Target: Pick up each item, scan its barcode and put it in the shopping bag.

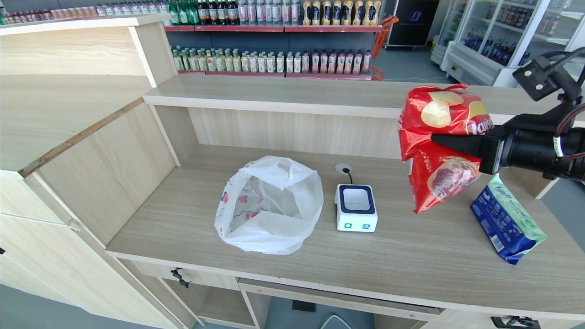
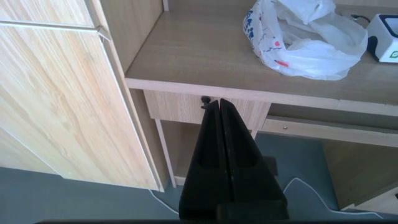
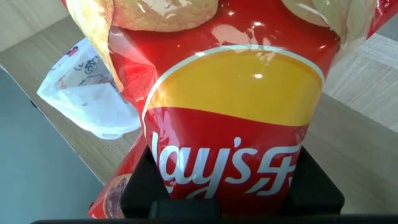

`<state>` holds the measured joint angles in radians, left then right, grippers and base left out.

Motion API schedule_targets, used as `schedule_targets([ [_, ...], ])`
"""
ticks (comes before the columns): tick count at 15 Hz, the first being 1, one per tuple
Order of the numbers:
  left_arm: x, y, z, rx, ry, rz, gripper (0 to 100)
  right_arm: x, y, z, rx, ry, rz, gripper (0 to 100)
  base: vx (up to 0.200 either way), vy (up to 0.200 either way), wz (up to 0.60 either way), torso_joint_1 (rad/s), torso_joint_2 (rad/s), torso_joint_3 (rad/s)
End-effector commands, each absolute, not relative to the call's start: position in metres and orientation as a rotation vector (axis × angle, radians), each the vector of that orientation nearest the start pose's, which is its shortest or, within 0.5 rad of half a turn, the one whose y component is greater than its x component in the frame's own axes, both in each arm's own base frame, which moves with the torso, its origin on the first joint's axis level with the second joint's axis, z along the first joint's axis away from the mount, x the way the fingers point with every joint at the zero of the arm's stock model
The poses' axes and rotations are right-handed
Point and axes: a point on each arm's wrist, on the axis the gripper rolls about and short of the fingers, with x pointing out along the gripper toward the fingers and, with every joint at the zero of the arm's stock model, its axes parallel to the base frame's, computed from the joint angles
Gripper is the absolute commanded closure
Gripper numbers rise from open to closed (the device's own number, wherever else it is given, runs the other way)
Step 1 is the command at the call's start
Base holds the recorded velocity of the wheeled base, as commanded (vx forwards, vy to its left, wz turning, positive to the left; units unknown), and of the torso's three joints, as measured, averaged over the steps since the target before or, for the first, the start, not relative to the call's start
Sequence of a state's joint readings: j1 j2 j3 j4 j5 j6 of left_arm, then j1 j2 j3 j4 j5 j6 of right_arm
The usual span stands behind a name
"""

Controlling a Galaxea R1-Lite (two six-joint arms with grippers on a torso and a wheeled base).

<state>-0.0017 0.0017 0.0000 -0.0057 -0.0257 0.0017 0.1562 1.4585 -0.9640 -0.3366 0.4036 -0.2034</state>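
My right gripper (image 1: 450,141) is shut on a red chip bag (image 1: 434,146), held up in the air above the counter, to the right of the scanner (image 1: 356,207). The chip bag (image 3: 230,118) hangs right in front of the right wrist camera. A white shopping bag (image 1: 269,203) stands open on the counter left of the scanner; the shopping bag (image 2: 305,37) and the scanner (image 2: 385,38) also lie on the counter in the left wrist view. My left gripper (image 2: 221,106) is shut with nothing in it, held above the counter's height in front of the counter's front edge.
A blue and green packet (image 1: 505,219) lies on the counter (image 1: 411,256) at the right, below the right arm. A raised wooden ledge (image 1: 274,93) runs behind the counter. A tall wooden cabinet side (image 1: 105,169) bounds the left. A drawer front (image 2: 186,109) sits under the counter edge.
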Motion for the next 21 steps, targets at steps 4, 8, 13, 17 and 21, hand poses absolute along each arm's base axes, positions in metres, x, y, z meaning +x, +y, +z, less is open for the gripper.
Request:
schedule_targets([
  [4, -0.023, -0.001, 0.076, 0.002, -0.003, -0.026, 100, 0.245, 0.042, 0.253, -0.169, 0.144, 0.561, 100, 0.0, 0.0, 0.3, -0.004, 0.01, 0.011],
  [8, -0.023, -0.001, 0.076, 0.002, -0.003, -0.028, 100, 0.246, 0.044, 0.254, -0.203, 0.128, 0.578, 100, 0.0, 0.0, 0.6, -0.141, 0.42, 0.264],
  [13, -0.023, -0.001, 0.076, 0.002, -0.003, -0.026, 100, 0.258, 0.045, 0.251, -0.191, 0.133, 0.629, 100, 0.0, 0.0, 0.36, -0.165, 0.51, 0.341],
  [17, -0.023, -0.001, 0.076, 0.002, -0.003, -0.028, 100, 0.304, 0.039, 0.267, -0.035, -0.036, 0.734, 100, 0.0, 0.0, 0.0, -0.041, 0.13, 0.091],
  [21, -0.023, -0.001, 0.076, 0.002, -0.003, -0.028, 100, 0.31, 0.04, 0.259, -0.022, -0.01, 0.738, 100, 0.0, 0.0, 0.0, 0.0, 0.0, 0.0],
])
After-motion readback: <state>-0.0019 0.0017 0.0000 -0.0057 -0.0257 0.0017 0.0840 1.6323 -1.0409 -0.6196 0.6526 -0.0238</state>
